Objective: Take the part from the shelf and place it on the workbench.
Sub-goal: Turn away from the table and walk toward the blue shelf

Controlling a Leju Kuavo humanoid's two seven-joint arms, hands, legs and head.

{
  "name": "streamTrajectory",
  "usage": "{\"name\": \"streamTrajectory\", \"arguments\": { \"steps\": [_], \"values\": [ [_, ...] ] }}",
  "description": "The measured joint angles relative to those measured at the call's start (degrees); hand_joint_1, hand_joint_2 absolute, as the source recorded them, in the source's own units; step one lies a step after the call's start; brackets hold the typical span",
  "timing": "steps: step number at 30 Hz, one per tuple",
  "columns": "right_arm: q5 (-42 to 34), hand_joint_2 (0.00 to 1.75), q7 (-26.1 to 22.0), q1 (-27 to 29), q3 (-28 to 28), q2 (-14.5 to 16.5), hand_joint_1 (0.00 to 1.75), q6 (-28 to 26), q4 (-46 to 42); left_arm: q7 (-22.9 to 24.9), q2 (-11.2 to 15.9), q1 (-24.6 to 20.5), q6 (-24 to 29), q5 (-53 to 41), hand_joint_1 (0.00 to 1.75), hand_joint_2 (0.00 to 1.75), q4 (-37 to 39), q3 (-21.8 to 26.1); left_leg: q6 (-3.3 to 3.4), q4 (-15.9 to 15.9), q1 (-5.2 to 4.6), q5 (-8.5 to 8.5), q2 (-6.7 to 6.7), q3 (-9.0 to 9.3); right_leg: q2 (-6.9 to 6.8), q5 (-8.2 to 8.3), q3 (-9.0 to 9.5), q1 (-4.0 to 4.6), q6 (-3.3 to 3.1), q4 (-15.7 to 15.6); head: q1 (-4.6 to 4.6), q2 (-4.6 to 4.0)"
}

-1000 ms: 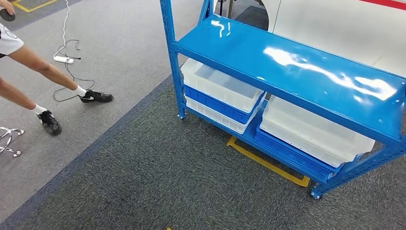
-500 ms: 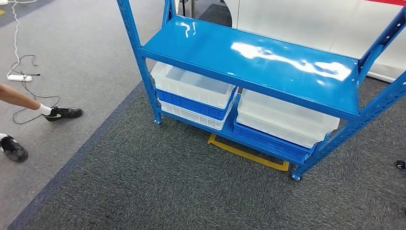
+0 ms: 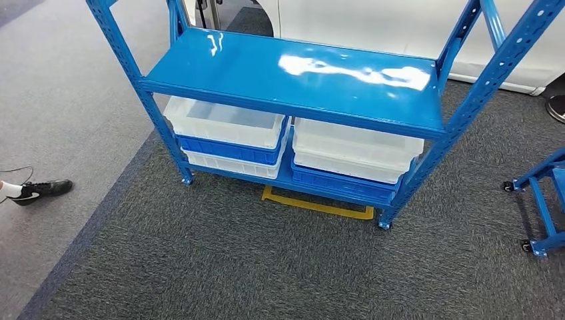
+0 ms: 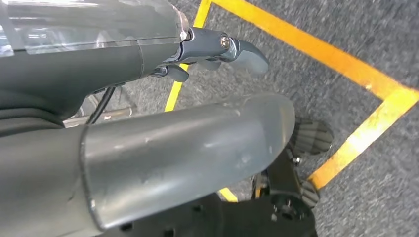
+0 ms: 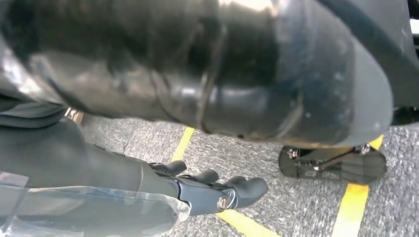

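A blue metal shelf [image 3: 293, 73] stands ahead of me on dark carpet in the head view. Its glossy upper board is bare. On the lower level sit two stacks of white and blue bins, one on the left [image 3: 226, 123] and one on the right [image 3: 356, 147]; I cannot make out a part in them. My left hand [image 4: 217, 49] hangs over the carpet, its fingers loosely apart and holding nothing. My right hand [image 5: 212, 190] hangs the same way, with nothing in it.
A strip of yellow floor tape [image 3: 316, 207] lies under the shelf's front. A person's black shoe [image 3: 43, 190] is at the far left on the lighter floor. A blue wheeled frame [image 3: 543, 207] stands at the right edge. The side of a white vehicle [image 3: 373, 23] runs behind the shelf.
The camera has turned: the shelf has slid from the right to the middle of the picture, the person's legs have slipped off at the left, and the blue wheeled frame has come in at the right.
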Motion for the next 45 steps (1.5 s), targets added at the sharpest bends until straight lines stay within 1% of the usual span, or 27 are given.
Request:
{"name": "streamTrajectory", "arguments": {
  "steps": [1,3,4,5,6,7,8,9,10,11,12,15,18,24,29,31,33,35,37,38,39,40,41,42,43,44,45],
  "values": [
    [0.05,0.00,-0.16,0.03,0.00,0.01,0.00,0.15,0.00,0.01,-0.02,-0.06,0.01,-0.02,0.00,0.00,0.01,0.00,-0.28,1.34,0.12,-1.08,-1.26,-0.43,0.53,0.17,0.06,-0.13,-0.36,-0.19,-0.01,0.00],
    [0.20,0.00,-0.42,-0.01,0.00,0.04,0.00,0.52,0.00,0.02,-0.05,0.15,0.07,-0.04,0.00,0.00,0.03,0.02,-0.62,7.38,0.30,-4.66,-4.45,-3.17,1.61,0.38,0.02,-0.23,-0.85,-0.33,-0.02,0.00],
    [0.29,0.00,-0.52,-0.01,0.00,0.05,0.00,0.66,0.01,0.02,-0.04,0.31,0.11,-0.04,0.00,0.00,0.04,0.03,-0.67,11.36,0.32,-6.45,-5.32,-5.14,2.27,0.42,-0.08,-0.15,-1.00,-0.28,-0.03,0.00],
    [0.37,0.00,-0.62,0.00,0.00,0.07,0.00,0.75,0.01,0.03,-0.02,0.45,0.18,-0.04,0.00,0.00,0.04,0.05,-0.68,14.49,0.33,-7.43,-5.65,-6.78,2.92,0.42,-0.14,-0.06,-1.07,-0.21,-0.02,0.00],
    [0.43,0.00,-0.73,0.05,0.00,0.07,0.00,0.76,0.01,0.03,-0.01,0.57,0.26,-0.04,0.00,0.00,0.05,0.07,-0.62,15.94,0.32,-7.24,-5.78,-7.70,3.51,0.39,-0.14,0.03,-1.14,-0.12,-0.03,0.00],
    [0.46,0.00,-0.89,0.11,0.00,0.07,0.00,0.73,0.01,0.03,-0.01,0.62,0.33,-0.03,0.00,0.00,0.05,0.08,-0.46,15.13,0.32,-5.83,-5.84,-7.63,4.05,0.32,-0.09,0.12,-1.18,-0.01,-0.03,0.00],
    [0.47,0.00,-1.08,0.17,0.00,0.07,0.00,0.67,0.01,0.04,-0.01,0.64,0.38,-0.03,0.00,0.00,0.06,0.09,-0.23,12.51,0.30,-3.71,-5.91,-6.71,4.46,0.25,0.01,0.20,-1.20,0.08,-0.02,0.00],
    [0.47,0.00,-1.32,0.24,0.00,0.11,0.00,0.61,0.01,0.04,0.00,0.60,0.42,-0.03,0.00,0.00,0.07,0.11,0.16,8.54,0.22,-1.37,-6.20,-5.20,4.81,0.16,0.11,0.24,-1.20,0.14,-0.02,-0.01],
    [0.47,0.00,-1.52,0.26,0.00,0.16,0.00,0.54,0.01,0.05,0.02,0.53,0.44,-0.03,0.00,0.00,0.07,0.13,0.53,4.84,0.11,0.27,-6.56,-3.79,5.10,0.07,0.14,0.37,-1.07,0.25,-0.01,-0.01],
    [0.47,0.00,-1.66,0.25,0.00,0.20,0.00,0.48,0.01,0.05,0.04,0.46,0.45,-0.03,0.00,0.00,0.07,0.14,0.79,2.28,-0.01,1.17,-6.89,-2.84,5.29,0.03,0.07,0.42,-0.88,0.32,-0.01,-0.01],
    [0.47,0.00,-1.72,0.26,0.00,0.25,0.00,0.44,0.01,0.05,0.05,0.39,0.46,-0.03,0.00,0.00,0.07,0.15,0.81,0.66,-0.09,1.54,-7.19,-2.30,5.37,-0.07,-0.05,0.51,-0.80,0.41,-0.01,-0.01],
    [0.44,0.00,-1.70,0.31,0.00,0.24,0.00,0.37,0.01,0.05,0.05,0.38,0.48,-0.03,0.00,0.00,0.07,0.19,0.44,0.10,-0.26,1.61,-7.28,-2.24,5.35,-0.18,-0.15,0.47,-0.68,0.53,0.01,0.00],
    [0.39,0.00,-1.70,0.30,0.00,0.23,0.00,0.37,0.01,0.05,0.07,0.43,0.52,-0.03,0.00,0.00,0.07,0.34,0.74,0.11,-0.50,1.63,-7.28,-2.19,5.36,-0.08,-0.04,0.25,-0.48,0.38,0.02,0.00],
    [0.38,0.00,-1.70,0.30,0.00,0.23,0.00,0.35,0.01,0.08,0.06,0.34,0.59,-0.03,0.00,0.00,0.07,0.85,0.99,0.18,-0.63,1.56,-7.29,-2.17,5.37,-0.05,0.03,0.07,-0.02,0.19,0.01,0.00],
    [0.38,0.00,-1.70,0.30,0.00,0.23,0.00,0.33,0.01,0.19,0.05,0.35,0.66,-0.11,0.00,0.00,0.07,1.09,1.06,0.22,-0.63,1.53,-7.29,-2.17,5.36,-0.07,0.03,-0.06,0.03,0.18,0.01,0.00],
    [0.39,0.00,-1.70,0.31,0.00,0.26,0.00,0.33,0.01,0.23,0.10,0.32,0.71,-0.22,0.00,0.00,0.07,1.12,1.43,0.42,-0.77,1.44,-7.27,-2.21,5.45,0.05,0.05,-0.22,0.43,-0.03,0.01,-0.01],
    [0.41,0.00,-1.70,0.31,0.00,0.29,0.00,0.32,0.00,0.26,0.13,0.25,0.75,-0.37,0.00,0.00,0.07,1.12,2.21,-0.17,-0.65,1.76,-7.14,-1.93,5.59,0.24,0.17,-0.20,1.03,-0.41,0.00,-0.01],
    [0.43,0.00,-1.70,0.29,0.00,0.27,0.00,0.29,0.00,0.27,0.07,0.21,0.76,-0.49,0.00,0.00,0.07,1.12,2.86,-1.93,-0.11,2.63,-6.67,-1.03,4.63,-0.70,-0.25,0.09,1.36,0.72,0.03,-0.01],
    [0.45,0.00,-1.70,0.27,0.00,0.25,0.00,0.15,0.00,0.27,0.03,0.31,0.80,-0.59,0.00,0.00,0.07,1.12,3.14,-3.00,0.22,3.11,-6.00,-0.41,3.08,-3.78,-2.75,-0.10,1.77,5.89,0.07,-0.01],
    [0.46,0.00,-1.70,0.25,0.00,0.25,0.00,0.05,-0.01,0.27,0.03,0.40,0.84,-0.63,0.00,0.00,0.07,1.13,3.12,-3.08,0.28,3.08,-5.70,-0.37,2.63,-5.57,-4.65,-0.45,2.08,9.56,0.07,0.00],
    [0.46,0.00,-1.70,0.25,0.00,0.24,0.00,-0.05,-0.01,0.27,0.03,0.48,0.87,-0.67,0.00,0.00,0.08,1.13,2.97,-3.06,0.37,2.96,-5.42,-0.35,2.38,-6.73,-6.33,-0.84,2.43,12.75,0.07,0.00],
    [0.47,0.00,-1.70,0.28,0.00,0.23,0.00,-0.15,-0.01,0.27,0.03,0.53,0.92,-0.70,0.00,0.00,0.08,1.14,2.68,-2.96,0.55,2.76,-5.19,-0.27,2.21,-6.77,-7.19,-1.27,2.83,14.29,0.06,0.00],
    [0.47,0.00,-1.70,0.33,-0.01,0.22,0.00,-0.20,-0.02,0.27,0.03,0.55,0.94,-0.72,0.00,0.00,0.09,1.14,2.27,-2.76,0.83,2.49,-5.04,-0.16,2.04,-5.68,-6.95,-1.70,3.28,13.74,0.07,-0.01],
    [0.47,0.00,-1.70,0.37,-0.01,0.20,0.00,-0.22,-0.02,0.27,0.02,0.55,0.95,-0.73,0.00,0.00,0.09,1.14,1.72,-2.42,1.21,2.13,-4.95,-0.02,1.82,-3.69,-5.56,-2.12,3.78,11.02,0.07,-0.01],
    [0.47,0.00,-1.70,0.41,-0.02,0.19,0.00,-0.22,-0.01,0.27,0.03,0.55,0.97,-0.76,0.00,0.00,0.09,1.14,1.05,-1.88,1.55,1.63,-4.89,0.07,1.55,-1.83,-3.61,-2.52,4.34,7.20,0.08,-0.01],
    [0.47,0.00,-1.70,0.41,-0.02,0.22,0.00,-0.19,0.01,0.27,0.14,0.52,1.00,-0.80,0.00,0.00,0.10,1.15,0.32,-1.20,1.69,1.03,-4.85,0.01,1.50,-0.71,-1.99,-2.64,4.56,4.03,0.11,-0.01],
    [0.48,0.00,-1.70,0.39,-0.01,0.23,0.00,-0.16,0.02,0.27,0.23,0.50,1.03,-0.84,0.00,0.00,0.10,1.15,-0.33,-0.66,1.72,0.55,-4.82,-0.09,1.55,-0.31,-0.97,-2.68,4.38,2.07,0.10,0.00]
  ]
}}
